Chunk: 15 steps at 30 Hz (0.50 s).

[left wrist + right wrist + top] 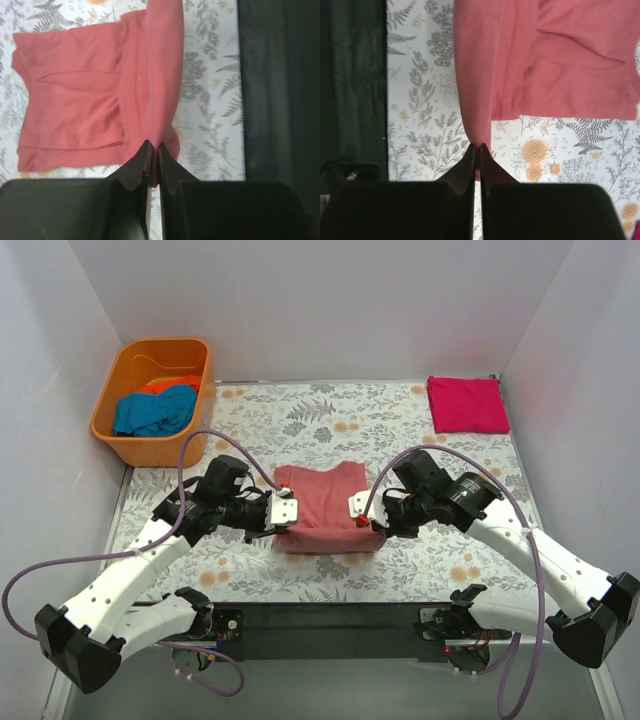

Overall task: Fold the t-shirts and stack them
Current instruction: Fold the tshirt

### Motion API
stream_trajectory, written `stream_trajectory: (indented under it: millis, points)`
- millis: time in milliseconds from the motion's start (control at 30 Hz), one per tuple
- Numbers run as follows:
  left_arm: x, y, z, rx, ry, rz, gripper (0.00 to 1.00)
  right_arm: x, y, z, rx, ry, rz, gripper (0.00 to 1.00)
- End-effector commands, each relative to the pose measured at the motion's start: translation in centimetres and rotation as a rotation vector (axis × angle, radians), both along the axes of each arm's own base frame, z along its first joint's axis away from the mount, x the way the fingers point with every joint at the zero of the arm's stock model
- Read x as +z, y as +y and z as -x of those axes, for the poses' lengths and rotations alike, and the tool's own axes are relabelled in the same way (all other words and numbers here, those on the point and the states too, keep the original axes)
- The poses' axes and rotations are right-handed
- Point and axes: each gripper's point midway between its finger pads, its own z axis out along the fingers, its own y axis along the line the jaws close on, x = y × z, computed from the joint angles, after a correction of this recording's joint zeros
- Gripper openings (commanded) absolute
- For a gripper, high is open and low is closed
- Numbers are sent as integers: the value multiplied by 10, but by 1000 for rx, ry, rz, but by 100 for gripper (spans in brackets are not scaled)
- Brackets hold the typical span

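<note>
The brick-red t-shirt [325, 508] lies partly folded in the middle of the floral table. My left gripper [283, 510] is shut on its near left corner, and the wrist view shows the cloth [155, 90] pinched between the jaws and lifted in a fold. My right gripper [362, 508] is shut on its near right corner, with the cloth [475, 100] pinched the same way. A folded magenta-pink t-shirt [467, 403] lies at the back right. Teal-blue [155, 412] and orange [172, 383] t-shirts lie in the tub.
An orange plastic tub [152, 445] stands at the back left, on the table's corner. A black strip [330, 618] runs along the near edge by the arm bases. White walls enclose the table on three sides.
</note>
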Motion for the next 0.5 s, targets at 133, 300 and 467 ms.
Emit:
stream_trajectory:
  millis: [133,300,467]
  points:
    - [28,7,4,150,133,-41,0,47,10,1,-3,32,-31,1]
    - [19,11,-37,236,81,-39,0,24,16,-29,31,31,31,1]
    - [12,27,-78,286,79,-25,0,24,24,-69,39,4,12,1]
